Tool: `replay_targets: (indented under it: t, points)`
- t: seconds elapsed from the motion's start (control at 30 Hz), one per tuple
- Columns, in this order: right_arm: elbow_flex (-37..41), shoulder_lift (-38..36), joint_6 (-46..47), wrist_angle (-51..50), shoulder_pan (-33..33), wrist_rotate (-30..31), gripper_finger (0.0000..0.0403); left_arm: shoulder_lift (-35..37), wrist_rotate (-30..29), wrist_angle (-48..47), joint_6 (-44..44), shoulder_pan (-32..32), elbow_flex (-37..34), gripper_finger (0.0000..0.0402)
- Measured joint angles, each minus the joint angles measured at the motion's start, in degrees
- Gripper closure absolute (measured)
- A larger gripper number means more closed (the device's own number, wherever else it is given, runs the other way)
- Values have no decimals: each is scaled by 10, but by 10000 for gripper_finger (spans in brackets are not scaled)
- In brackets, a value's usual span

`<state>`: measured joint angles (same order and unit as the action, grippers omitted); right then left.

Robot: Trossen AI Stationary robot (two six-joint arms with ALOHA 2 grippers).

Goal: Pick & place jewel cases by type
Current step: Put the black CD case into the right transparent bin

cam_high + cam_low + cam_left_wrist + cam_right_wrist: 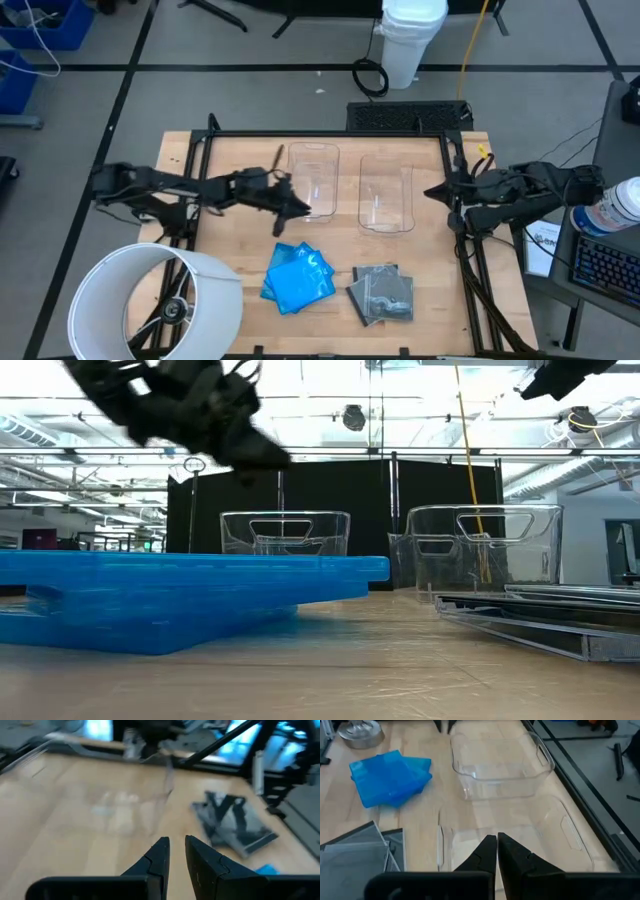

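Note:
Several blue jewel cases [298, 275] lie in a loose pile on the table's near middle, and also show in the right wrist view [387, 777]. To their right lies a stack of dark grey jewel cases [382, 293] [232, 822]. My left gripper [303, 208] [177, 851] hangs above the table at the near left corner of the left bin [313, 180]. It has a narrow gap between its fingers and nothing in it. My right gripper [430, 190] [497, 840] is shut and empty, raised by the right side of the right bin [388, 195].
Both clear bins stand side by side at the table's middle, with nothing showing in them [500, 762] [510, 840]. A big white round shade [150, 305] covers the near left corner. A black frame [330, 135] runs around the table's far and side edges.

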<state>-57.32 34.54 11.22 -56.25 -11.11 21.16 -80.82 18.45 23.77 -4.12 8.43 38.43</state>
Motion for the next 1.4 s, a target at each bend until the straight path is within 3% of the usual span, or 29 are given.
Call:
replay_targets:
  t: [0.13, 0.53, 0.83, 1.0, 1.17, 1.4]
  points:
    - [4, 0, 1, -11, 0, -1, 397, -65, 40, -16, 15, 0, 86, 334]
    - [37, 2, 31, 12, 0, -21, 397, -247, 42, -152, 74, -4, 330, 334]
    - [37, 1, 120, -57, 0, -86, 397, -381, 40, -297, 159, -72, 508, 334]
    - [62, 0, 217, -71, -5, -144, 397, -399, -2, -316, 208, -125, 539, 334]
    - [137, 2, 302, -31, -22, -209, 397, -397, -35, -314, 224, -181, 539, 334]
    - [250, 2, 420, 98, -47, -184, 397, -419, -106, -289, 230, -254, 540, 334]
